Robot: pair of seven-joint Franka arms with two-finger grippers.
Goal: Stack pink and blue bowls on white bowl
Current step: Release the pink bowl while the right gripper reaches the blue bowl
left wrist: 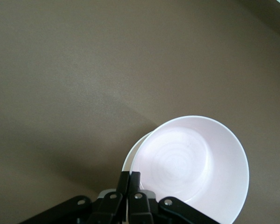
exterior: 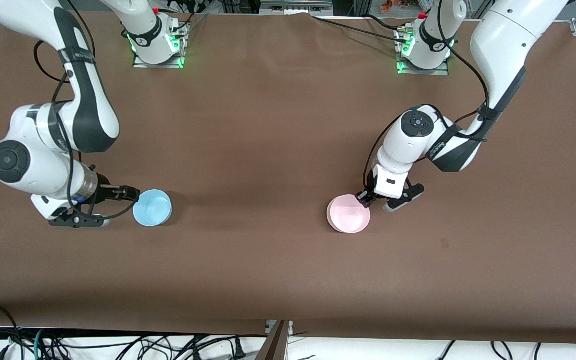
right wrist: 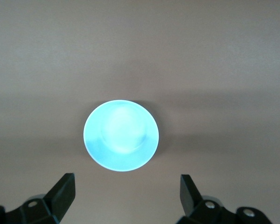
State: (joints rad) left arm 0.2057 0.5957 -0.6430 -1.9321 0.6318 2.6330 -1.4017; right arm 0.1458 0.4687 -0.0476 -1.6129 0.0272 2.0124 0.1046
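Note:
The pink bowl (exterior: 350, 215) rests slightly askew in the white bowl (exterior: 328, 212), of which only a thin crescent of rim shows. My left gripper (exterior: 366, 199) is shut on the pink bowl's rim. In the left wrist view the two fingers (left wrist: 124, 183) pinch the pink bowl (left wrist: 191, 163) at its edge, with the white bowl's rim (left wrist: 132, 152) peeking out underneath. The blue bowl (exterior: 152, 207) stands alone toward the right arm's end of the table. My right gripper (exterior: 120, 206) is open well above the table, touching nothing; its wrist view shows the blue bowl (right wrist: 121, 135) ahead of the spread gripper (right wrist: 127, 183).
The brown table cover (exterior: 268, 125) is bare between the two bowls. Both arm bases (exterior: 158, 45) stand along the edge farthest from the front camera. Cables (exterior: 118, 345) hang below the table edge nearest that camera.

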